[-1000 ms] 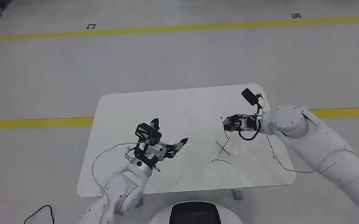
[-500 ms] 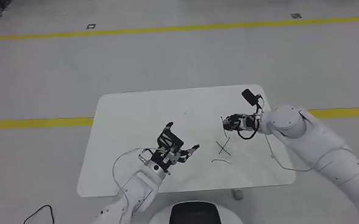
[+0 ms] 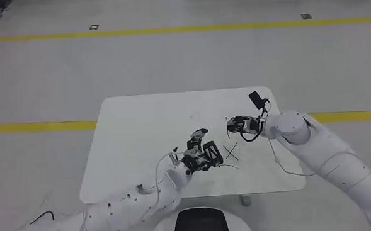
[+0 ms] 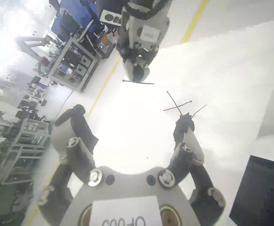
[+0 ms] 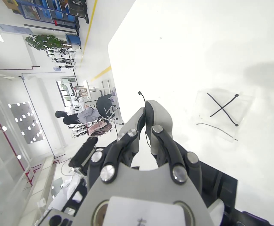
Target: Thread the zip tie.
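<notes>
Top view: white surface [image 3: 141, 118]. Over its right part, right claw [image 3: 231, 122], clenched on held zip tie [image 3: 227, 127]; tie thin, black, sticking out past both sides of the fingertips. Nearer the robot, crossed zip ties [image 3: 231, 152] flat on surface in an X. Curved zip tie [image 3: 229, 166] just beside the X on the near side. Left claw [image 3: 209, 149] released, spread wide, just left of the X and close to both loose ties.

Left wrist view: left claw [image 4: 131, 115] released, fingers [image 4: 79, 111] wide apart above surface [image 4: 224, 64]. One fingertip right next to curved zip tie [image 4: 199, 110]; touching or not, cannot tell. Crossed zip ties [image 4: 176, 106] just past that same fingertip. Farther off, right claw [image 4: 138, 78] pointing down, pinching held zip tie [image 4: 147, 83] near its middle, both ends out to either side.

Right wrist view: right claw [image 5: 145, 107] clenched, pads pressed together on held zip tie [image 5: 142, 97]. Head end poking out past the fingertips, strap running back between the fingers. Crossed zip ties [image 5: 222, 109] and curved zip tie [image 5: 216, 128] lying on surface [image 5: 171, 42], side by side, apart from this claw.
</notes>
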`<control>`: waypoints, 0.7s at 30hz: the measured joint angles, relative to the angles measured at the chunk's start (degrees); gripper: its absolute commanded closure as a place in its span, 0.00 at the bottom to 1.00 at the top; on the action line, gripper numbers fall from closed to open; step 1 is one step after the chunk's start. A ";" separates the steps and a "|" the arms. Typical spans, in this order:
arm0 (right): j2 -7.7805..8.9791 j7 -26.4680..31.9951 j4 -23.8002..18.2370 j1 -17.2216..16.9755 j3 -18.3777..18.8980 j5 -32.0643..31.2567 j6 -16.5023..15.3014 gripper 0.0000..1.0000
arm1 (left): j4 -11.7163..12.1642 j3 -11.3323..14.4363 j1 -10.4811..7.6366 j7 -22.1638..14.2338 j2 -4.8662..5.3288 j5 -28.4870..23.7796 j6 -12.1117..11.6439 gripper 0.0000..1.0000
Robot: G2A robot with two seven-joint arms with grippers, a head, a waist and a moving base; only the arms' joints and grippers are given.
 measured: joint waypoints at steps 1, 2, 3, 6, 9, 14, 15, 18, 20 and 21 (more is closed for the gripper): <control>0.00 0.01 -0.01 0.00 0.01 -0.03 0.00 1.00 | -0.01 0.05 0.11 0.01 -0.01 0.00 -0.02 0.00; 0.00 0.03 -0.01 -0.01 0.03 -0.06 0.00 1.00 | -0.03 -0.48 0.23 0.01 -0.02 0.00 -0.73 0.00; 0.01 0.04 -0.01 -0.02 0.04 -0.08 0.00 1.00 | -0.05 -0.98 0.33 0.00 -0.03 0.00 -1.50 0.00; -0.03 -0.18 -0.17 -0.18 0.04 -0.15 -0.12 1.00 | 0.02 -1.13 0.33 -0.01 -0.03 0.00 -1.78 0.00; -0.44 -2.92 -1.50 -1.32 0.09 -0.02 -0.05 1.00 | 1.19 -0.15 -1.50 -1.63 -0.15 0.00 -1.62 0.00; -1.24 -7.81 -2.57 -2.40 -0.35 1.82 0.01 1.00 | 2.38 5.55 -6.83 -6.04 -1.26 0.00 2.95 0.00; -1.43 -8.89 -2.73 -2.58 -0.55 2.57 0.00 1.00 | 2.81 5.61 -7.38 -6.95 -1.71 0.00 3.61 0.00; -1.77 -11.51 -3.12 -2.97 -0.92 5.03 0.00 1.00 | 3.88 5.31 -7.79 -7.96 -2.94 0.00 3.91 0.00; -1.89 -12.76 -3.45 -3.18 -1.14 6.68 0.00 1.00 | 4.68 5.31 -7.72 -8.17 -3.65 0.00 4.27 0.00; -1.92 -13.12 -3.78 -3.24 -1.30 7.66 0.00 1.00 | 5.21 5.32 -7.79 -8.06 -4.08 0.00 4.34 0.00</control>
